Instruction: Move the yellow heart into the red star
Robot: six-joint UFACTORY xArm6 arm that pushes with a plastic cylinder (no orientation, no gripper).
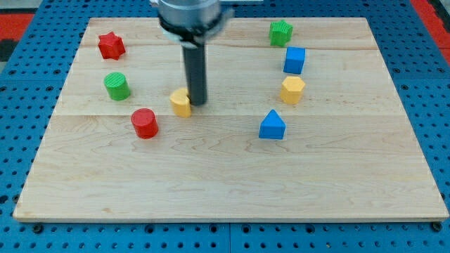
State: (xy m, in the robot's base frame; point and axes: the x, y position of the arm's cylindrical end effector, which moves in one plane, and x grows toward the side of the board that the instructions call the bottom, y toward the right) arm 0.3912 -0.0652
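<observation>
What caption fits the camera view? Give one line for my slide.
My tip sits against the right side of the yellow heart, with the red star far off at upper left.

No readable text, no labels, no numbers, no signs

This looks like a robotics lab or test bench, not a home or shop. A pale wooden desk [232,176] made of joined planks lies on a blue perforated base [436,105] with a regular grid of holes, the kind used for fixing equipment; red panels of the same sort show at the view's top corners. A dark rod hangs from a grey machine mount [190,14]. Small plastic blocks in plain colours, such as a red star [111,46] and a blue triangle [272,126], sit scattered like test pieces.
</observation>
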